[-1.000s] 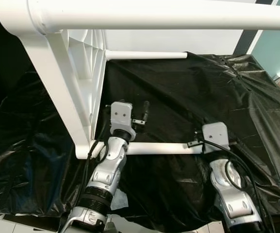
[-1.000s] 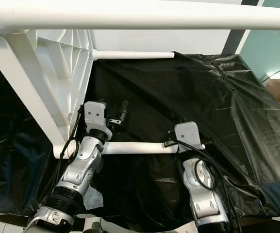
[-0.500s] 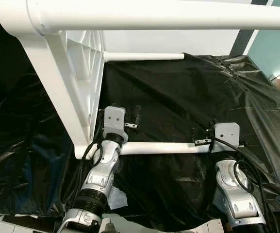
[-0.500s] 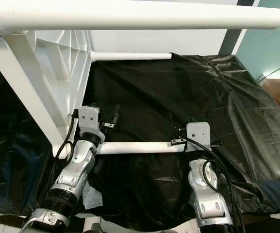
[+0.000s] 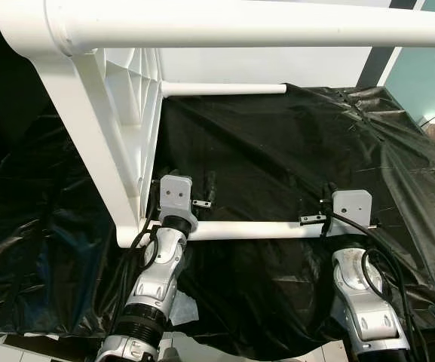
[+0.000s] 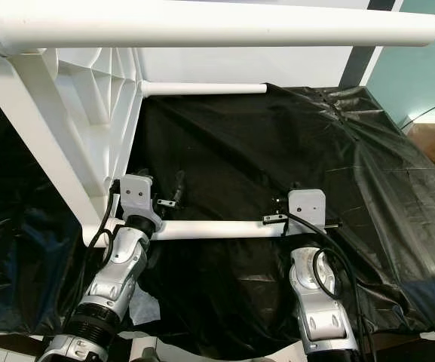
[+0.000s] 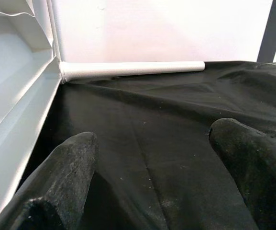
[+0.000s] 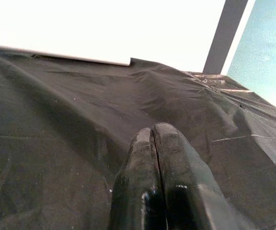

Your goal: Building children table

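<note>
A white plastic table [image 5: 119,143] lies tipped on its side on a surface covered with a black sheet [image 5: 300,151]. Its ribbed underside faces right, and its top stands along the sheet's left part. Three white legs show, all pointing right: one thick and close to the camera across the top of the head views [image 5: 262,30], one near the far edge of the sheet [image 5: 225,89], and one low near the front edge [image 5: 251,230].

The left tool [image 5: 206,188] sits just past the low leg, close to where that leg meets the table's corner. Its two black fingers [image 7: 66,177] are spread wide apart with only the black sheet between them, holding nothing. The far leg [image 7: 128,70] shows ahead of it in the left wrist view.

The right tool [image 8: 159,158] is at the free end of the low leg, its wrist just beside the leg's tip. Its fingers are pressed together with nothing between them, pointing over the sheet.
</note>
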{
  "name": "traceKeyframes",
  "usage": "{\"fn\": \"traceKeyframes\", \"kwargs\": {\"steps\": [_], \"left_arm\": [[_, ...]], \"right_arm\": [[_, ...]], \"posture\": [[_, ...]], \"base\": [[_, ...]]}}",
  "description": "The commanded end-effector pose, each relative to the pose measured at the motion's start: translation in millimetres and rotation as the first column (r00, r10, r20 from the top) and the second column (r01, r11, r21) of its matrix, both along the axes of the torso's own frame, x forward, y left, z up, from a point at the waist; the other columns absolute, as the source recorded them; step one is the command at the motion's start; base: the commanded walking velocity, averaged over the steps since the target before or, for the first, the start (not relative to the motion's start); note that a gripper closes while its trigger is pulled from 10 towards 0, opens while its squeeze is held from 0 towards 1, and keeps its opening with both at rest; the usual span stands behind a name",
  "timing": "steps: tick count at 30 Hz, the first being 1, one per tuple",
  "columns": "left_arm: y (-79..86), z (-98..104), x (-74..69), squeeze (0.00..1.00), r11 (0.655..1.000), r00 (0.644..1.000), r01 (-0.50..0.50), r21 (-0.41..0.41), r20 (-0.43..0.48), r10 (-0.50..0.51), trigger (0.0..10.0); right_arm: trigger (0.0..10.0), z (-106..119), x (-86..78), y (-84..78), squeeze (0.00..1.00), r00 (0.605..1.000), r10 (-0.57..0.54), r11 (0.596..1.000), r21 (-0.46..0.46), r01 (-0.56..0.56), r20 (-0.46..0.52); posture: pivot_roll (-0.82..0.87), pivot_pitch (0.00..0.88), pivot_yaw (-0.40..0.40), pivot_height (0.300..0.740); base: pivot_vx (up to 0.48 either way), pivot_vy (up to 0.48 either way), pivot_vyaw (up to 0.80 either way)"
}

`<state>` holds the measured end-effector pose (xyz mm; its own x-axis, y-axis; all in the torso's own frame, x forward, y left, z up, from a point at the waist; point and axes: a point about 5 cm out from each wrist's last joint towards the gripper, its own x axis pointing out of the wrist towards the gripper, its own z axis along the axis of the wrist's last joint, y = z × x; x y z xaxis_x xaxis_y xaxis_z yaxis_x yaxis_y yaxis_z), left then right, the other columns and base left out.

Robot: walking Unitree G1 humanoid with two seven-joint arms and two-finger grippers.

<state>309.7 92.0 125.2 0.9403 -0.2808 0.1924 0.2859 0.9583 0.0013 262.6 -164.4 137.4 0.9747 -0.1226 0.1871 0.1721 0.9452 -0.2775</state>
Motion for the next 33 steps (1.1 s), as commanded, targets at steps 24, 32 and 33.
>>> {"fn": "traceKeyframes", "kwargs": {"steps": [24, 32, 33], "left_arm": [[-4.0, -2.8, -7.3, 0.0, 0.996, 0.998, 0.064, 0.056, -0.003, -0.064, 10.0], [-4.2, -3.6, -8.2, 0.0, 0.996, 0.998, 0.07, 0.062, -0.007, -0.07, 10.0], [-4.1, -3.6, -8.1, 0.0, 0.996, 0.998, 0.07, 0.063, -0.007, -0.07, 10.0]], "right_arm": [[10.0, -7.1, 1.5, 2.1, 0.0, 0.999, -0.016, 0.999, 0.031, 0.017, -0.037], [10.0, -7.2, 1.9, 2.3, 0.0, 0.999, -0.018, 0.999, 0.03, 0.019, -0.039], [10.0, -7.2, 2.1, 2.5, 0.0, 0.999, -0.017, 0.999, 0.03, 0.018, -0.039]], "posture": [[-0.04, 0.018, 0.009, 0.74], [-0.04, 0.019, 0.008, 0.74], [-0.04, 0.018, 0.009, 0.74]], "base": [[0.0, 0.0, 0.0], [0.0, 0.0, 0.0], [0.0, 0.0, 0.0]]}}
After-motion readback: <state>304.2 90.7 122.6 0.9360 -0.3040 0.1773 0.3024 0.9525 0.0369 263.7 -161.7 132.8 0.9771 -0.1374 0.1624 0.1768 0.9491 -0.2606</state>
